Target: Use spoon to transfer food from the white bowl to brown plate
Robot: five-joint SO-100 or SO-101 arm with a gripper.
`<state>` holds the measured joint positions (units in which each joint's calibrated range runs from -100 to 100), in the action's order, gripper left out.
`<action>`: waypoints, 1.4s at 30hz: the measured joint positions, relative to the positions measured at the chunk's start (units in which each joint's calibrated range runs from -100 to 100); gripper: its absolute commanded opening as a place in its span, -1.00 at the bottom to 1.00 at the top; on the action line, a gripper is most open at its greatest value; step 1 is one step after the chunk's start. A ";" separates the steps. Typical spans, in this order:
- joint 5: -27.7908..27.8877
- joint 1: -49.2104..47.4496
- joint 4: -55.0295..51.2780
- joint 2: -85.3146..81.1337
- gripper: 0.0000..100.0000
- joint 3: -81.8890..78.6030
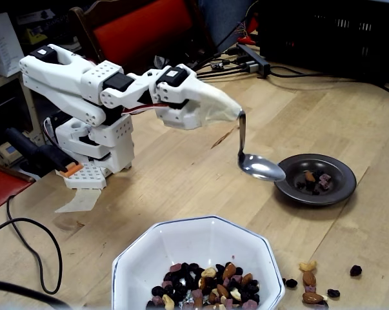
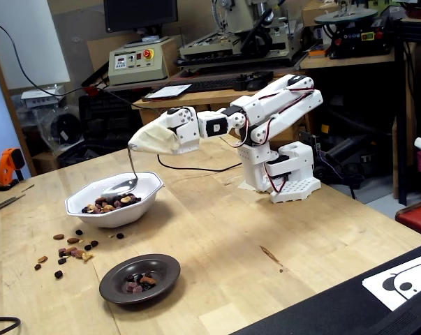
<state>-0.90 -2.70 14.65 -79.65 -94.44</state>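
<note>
One spoon (image 1: 260,167) hanging handle-up, empty bowl roughly level, cloth-covered gripper (image 1: 236,113) clamped on its handle top.

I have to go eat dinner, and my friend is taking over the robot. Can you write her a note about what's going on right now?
Claw: wrapped in beige covering, so its jaws are hidden. The spoon handle sticks out of the wrap.
Spoon: hangs in the air and looks empty. One fixed view shows it beside the brown plate, the other over the white bowl, so its exact spot is unclear.
Done: a few pieces of food are on the brown plate.
Left: most of the food is in the white bowl. Some spilled nuts and raisins lie on the table beside the bowl.
</note>
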 measured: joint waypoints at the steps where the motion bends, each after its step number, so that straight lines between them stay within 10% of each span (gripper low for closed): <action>1: 0.00 0.00 0.00 0.00 -0.92 -0.51; 42: 0.00 -0.07 -8.83 -17.26 -0.92 -2.36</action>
<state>-0.90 -2.77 5.82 -96.91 -96.80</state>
